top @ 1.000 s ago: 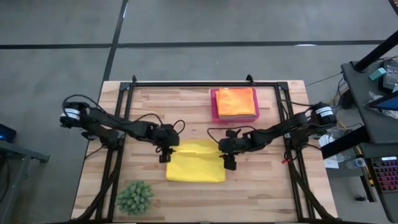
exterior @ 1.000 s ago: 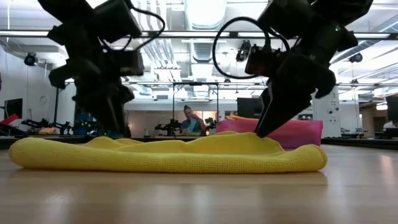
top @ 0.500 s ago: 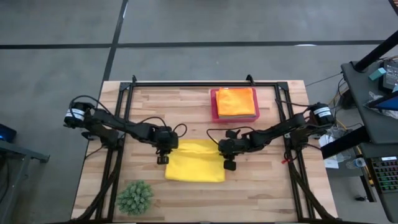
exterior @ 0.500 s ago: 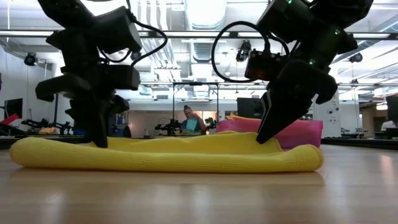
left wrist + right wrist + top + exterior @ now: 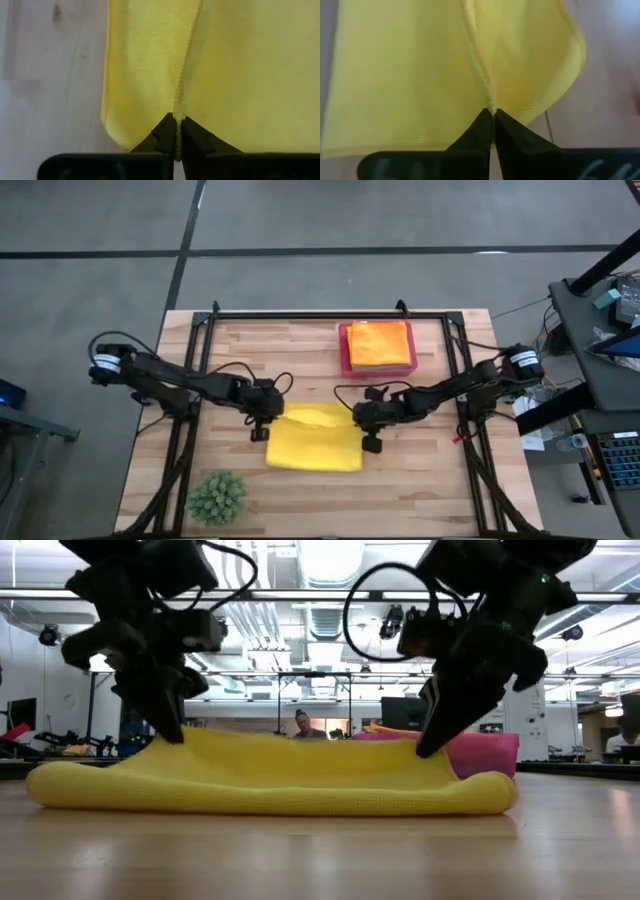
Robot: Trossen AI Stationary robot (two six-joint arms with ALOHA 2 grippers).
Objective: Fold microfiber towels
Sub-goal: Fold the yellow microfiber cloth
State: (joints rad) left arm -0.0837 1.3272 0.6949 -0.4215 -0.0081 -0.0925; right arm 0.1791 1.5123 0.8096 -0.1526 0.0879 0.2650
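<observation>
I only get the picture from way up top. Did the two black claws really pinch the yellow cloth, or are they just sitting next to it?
Observer: Really pinched. The left gripper has its jaws shut on the yellow towel's stitched edge.
Operator: And the other one?
Observer: Same. The right gripper is shut on that hem too.
Operator: Is the cloth flat?
Observer: No. From table height, the pinched edge is lifted while the rest lies on the table.

Bright even overhead light, glaring ceiling strips, soft shadows
</observation>
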